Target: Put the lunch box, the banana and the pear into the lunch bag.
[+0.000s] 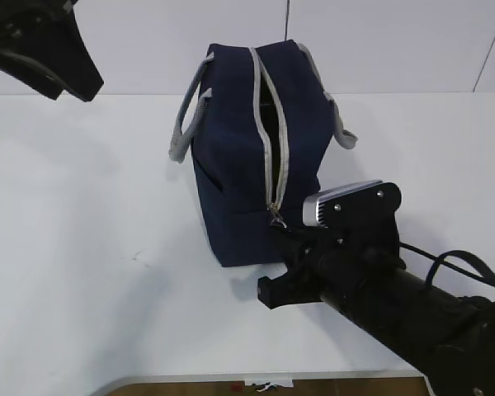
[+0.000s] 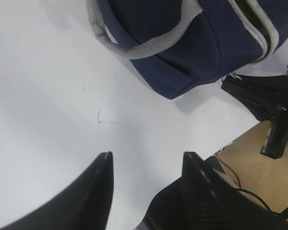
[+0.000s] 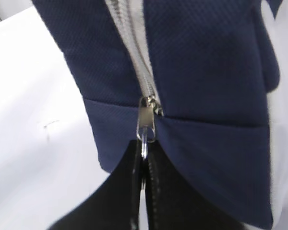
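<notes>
Left arm: raised at the far left of the scene, well apart from the right arm.
Left hand: fingers parted about halfway, nothing between them, hanging above the surface.
Right arm: reaches in from the near right, forearm low and slanting toward the middle.
Right hand: fingers pressed together, pinching the zipper pull at the near end of the lunch bag.
Right wrist: camera housing sits on top, just behind the fingers.
</notes>
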